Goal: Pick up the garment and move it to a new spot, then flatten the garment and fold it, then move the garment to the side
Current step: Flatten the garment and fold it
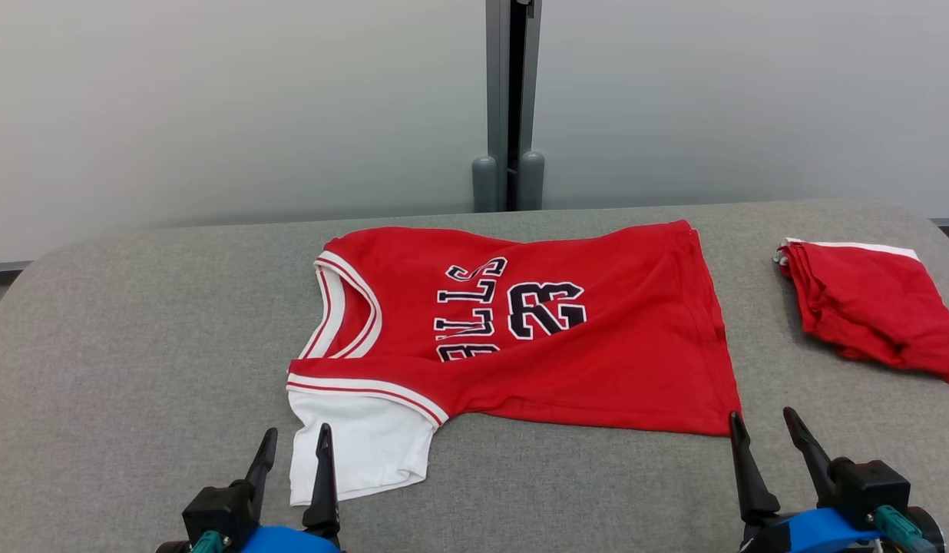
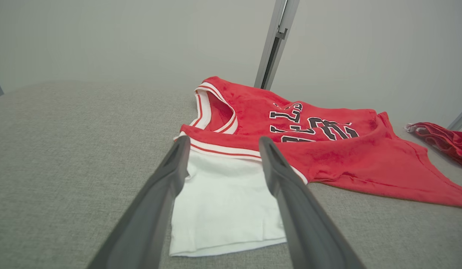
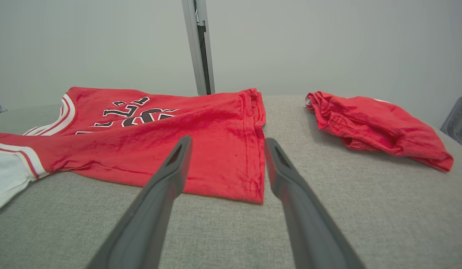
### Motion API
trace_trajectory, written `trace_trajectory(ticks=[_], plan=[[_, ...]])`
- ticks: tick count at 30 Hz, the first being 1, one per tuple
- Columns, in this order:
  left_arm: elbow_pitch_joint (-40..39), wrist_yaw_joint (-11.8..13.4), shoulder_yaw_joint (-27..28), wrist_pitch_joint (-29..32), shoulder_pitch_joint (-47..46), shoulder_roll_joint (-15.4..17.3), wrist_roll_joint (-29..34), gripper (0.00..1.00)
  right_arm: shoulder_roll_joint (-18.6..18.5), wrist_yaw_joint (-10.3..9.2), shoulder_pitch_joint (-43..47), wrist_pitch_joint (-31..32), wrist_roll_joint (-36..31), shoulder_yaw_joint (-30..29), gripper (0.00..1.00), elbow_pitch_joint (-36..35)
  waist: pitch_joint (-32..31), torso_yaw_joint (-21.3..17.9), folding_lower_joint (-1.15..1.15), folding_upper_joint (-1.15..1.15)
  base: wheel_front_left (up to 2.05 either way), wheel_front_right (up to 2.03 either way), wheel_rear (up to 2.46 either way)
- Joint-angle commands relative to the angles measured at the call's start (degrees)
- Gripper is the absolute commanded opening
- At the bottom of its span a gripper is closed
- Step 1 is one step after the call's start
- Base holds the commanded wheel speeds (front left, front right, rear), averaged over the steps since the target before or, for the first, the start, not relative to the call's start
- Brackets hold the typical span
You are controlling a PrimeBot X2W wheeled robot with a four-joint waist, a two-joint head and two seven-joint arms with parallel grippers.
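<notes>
Grey worktop (image 1: 121,322) carries the red jersey (image 1: 597,369) spread flat at its middle, neck to the left. My left tool (image 1: 297,430), fingers apart and empty, points at its white sleeve (image 1: 359,449) at the near left; my right tool (image 1: 762,413), likewise apart, sits just beside the jersey's near right corner. Another red garment (image 1: 866,307) lies far right

Open across bare grey fabric-covered tabletop (image 1: 137,346) at 9 to 10 o'clock. Blocked at 12 by flat red basketball jersey with white sleeve (image 1: 597,361), at 2 by folded red cloth bundle (image 1: 866,307). Bare lane between them at 1 o'clock.
</notes>
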Motion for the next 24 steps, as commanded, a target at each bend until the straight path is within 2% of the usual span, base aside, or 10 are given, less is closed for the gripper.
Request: trace_trajectory(ticks=[1, 8, 17, 24], plan=[[0.1, 0.0, -0.1, -0.3, -0.2, 0.1, 0.5, 1.0, 0.0, -0.01, 0.3, -0.3, -0.2, -0.1, 1.0, 0.1, 0.0, 0.1, 0.0, 0.0, 0.0, 0.0, 0.0], [1.5, 0.6, 0.2, 0.1, -0.5, -0.1, -0.1, 1.0, 0.0, -0.01, -0.1, -0.3, 0.2, 0.3, 1.0, 0.2, 0.2, 0.2, 0.0, 0.0, 0.0, 0.0, 0.0], [10.1, 3.5, 1.2, 9.0, -3.2, -0.2, -2.2, 1.0, 0.0, -0.01, -0.9, -0.3, 0.4, 1.3, 1.0, 2.3, 1.5, -0.6, 0.0, 0.0, 0.0, 0.0, 0.0], [15.1, 3.9, 1.5, 12.0, -6.1, -0.6, -3.9, 1.0, 0.0, -0.01, -2.2, -0.3, -0.5, 1.4, 1.0, 3.5, 3.0, -1.5, 0.0, 0.0, 0.0, 0.0, 0.0]])
